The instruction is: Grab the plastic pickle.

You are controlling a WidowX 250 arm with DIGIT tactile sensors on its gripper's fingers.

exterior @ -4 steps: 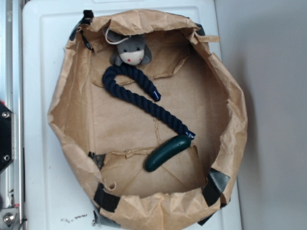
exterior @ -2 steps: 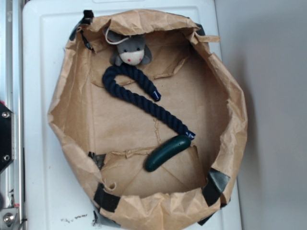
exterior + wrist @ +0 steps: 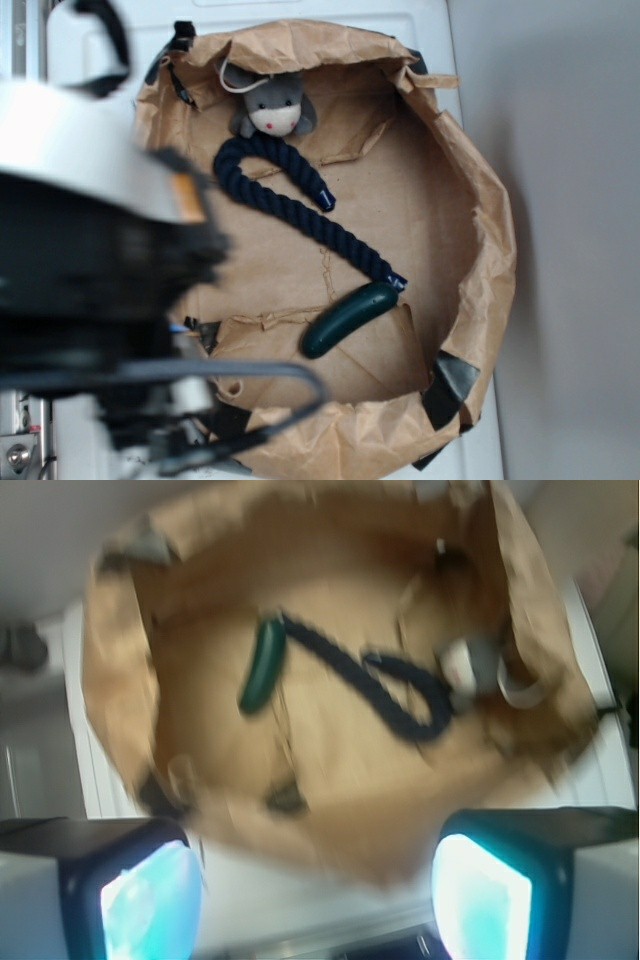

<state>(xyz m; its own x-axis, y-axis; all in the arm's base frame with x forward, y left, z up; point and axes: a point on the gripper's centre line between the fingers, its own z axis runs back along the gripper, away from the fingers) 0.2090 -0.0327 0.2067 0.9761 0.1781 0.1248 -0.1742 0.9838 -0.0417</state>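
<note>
The tool (image 3: 315, 890), jaws apart, hangs well clear of the plastic pickle (image 3: 350, 318).

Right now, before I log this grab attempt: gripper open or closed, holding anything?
Gripper: open, holding nothing; the plastic pickle lies untouched inside the paper bag.

The exterior view looks straight down from overhead at the paper bag (image 3: 480, 180), with the blurred arm (image 3: 100, 280) close under the lens at left. The wrist view looks obliquely past two fingers (image 3: 150, 900) from outside the bag (image 3: 120, 680) rim. Both views share the bag's interior and its contents
</note>
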